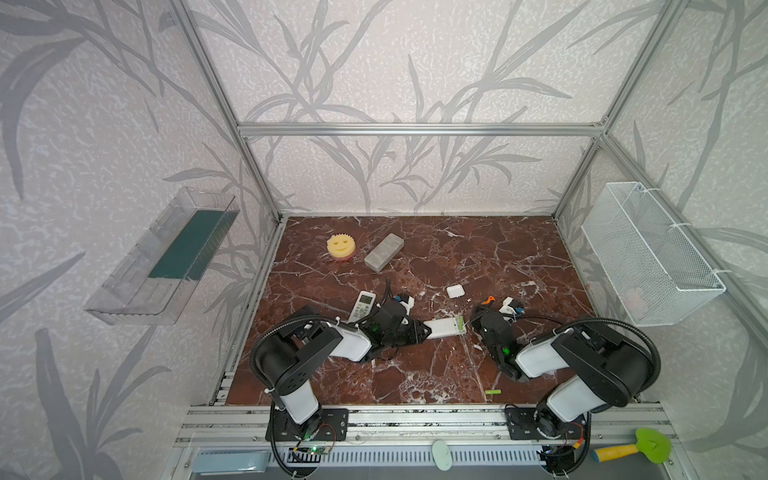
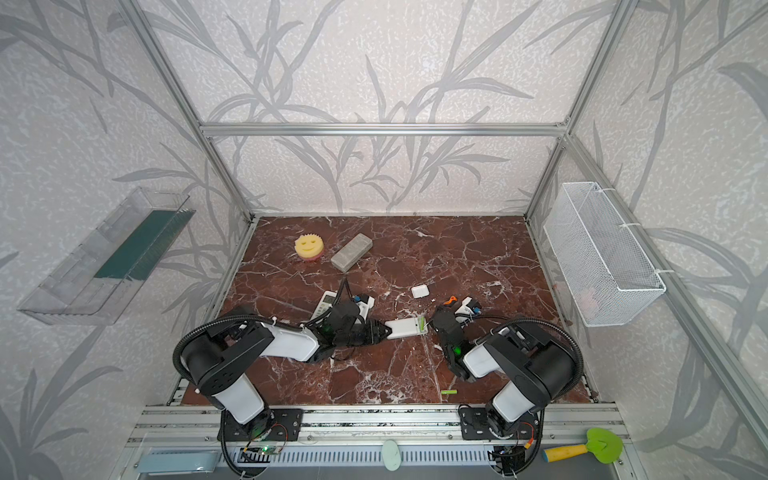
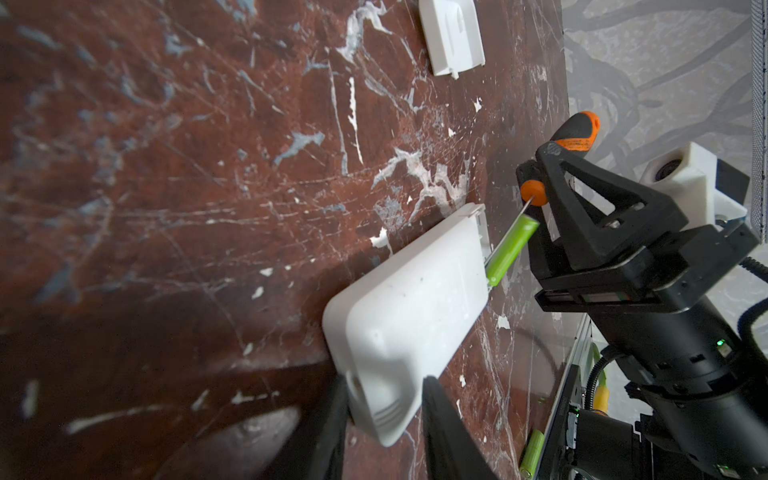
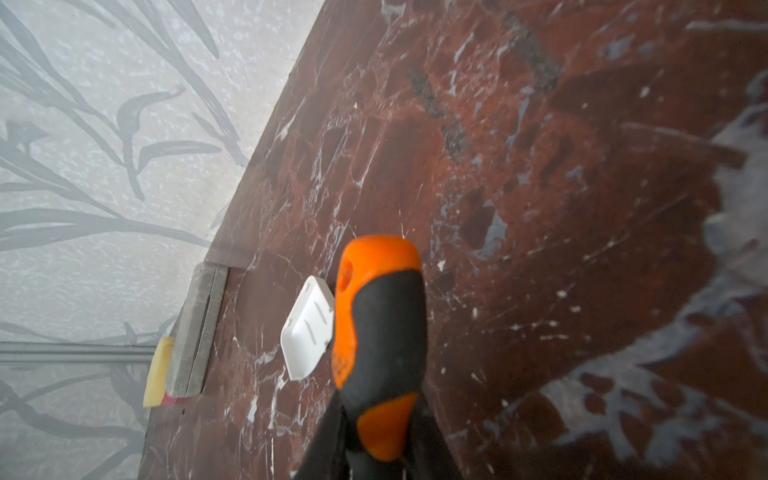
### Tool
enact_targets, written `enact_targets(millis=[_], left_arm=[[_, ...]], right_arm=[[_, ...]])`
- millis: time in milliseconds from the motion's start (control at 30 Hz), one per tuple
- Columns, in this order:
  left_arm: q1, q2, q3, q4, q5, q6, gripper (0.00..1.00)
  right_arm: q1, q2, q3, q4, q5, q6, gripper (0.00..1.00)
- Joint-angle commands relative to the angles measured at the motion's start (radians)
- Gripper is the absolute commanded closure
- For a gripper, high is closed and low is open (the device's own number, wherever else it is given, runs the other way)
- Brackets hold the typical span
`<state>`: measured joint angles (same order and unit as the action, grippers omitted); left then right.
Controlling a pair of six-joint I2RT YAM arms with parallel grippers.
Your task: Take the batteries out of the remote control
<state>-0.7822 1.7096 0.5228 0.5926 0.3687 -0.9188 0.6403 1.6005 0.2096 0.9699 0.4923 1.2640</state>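
Screwdriver (image 3: 573,135) tip against battery (image 3: 511,253), remote (image 3: 415,316) gripped

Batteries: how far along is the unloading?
Done: cover off on the table; one battery loose near the front edge. In hand: left end effector grips the white remote; right end effector pries with the screwdriver at a second battery, tilted up. Left: lifting it clear.

Your four views
Both top views look steeply down over the whole table (image 1: 415,257); your wrist cameras sit close, both catching the white cover (image 3: 451,37).
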Motion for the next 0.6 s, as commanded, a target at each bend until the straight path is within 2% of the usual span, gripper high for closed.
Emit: enact_targets(millis=[0, 333, 567], left_arm=[[-0.018, 0.065, -0.026, -0.219, 0.015, -0.013, 0.65], [-0.018, 0.062, -0.024, -0.224, 0.012, -0.013, 0.65], [-0.013, 0.057, -0.021, -0.229, 0.012, -0.007, 0.65]], right_arm=[[0.009, 0.055, -0.022, 0.077, -0.012, 0.061, 1.00], [0.009, 0.096, -0.030, 0.121, -0.015, 0.046, 1.00], [0.007, 0.019, 0.001, 0.054, -0.033, -0.064, 1.00]])
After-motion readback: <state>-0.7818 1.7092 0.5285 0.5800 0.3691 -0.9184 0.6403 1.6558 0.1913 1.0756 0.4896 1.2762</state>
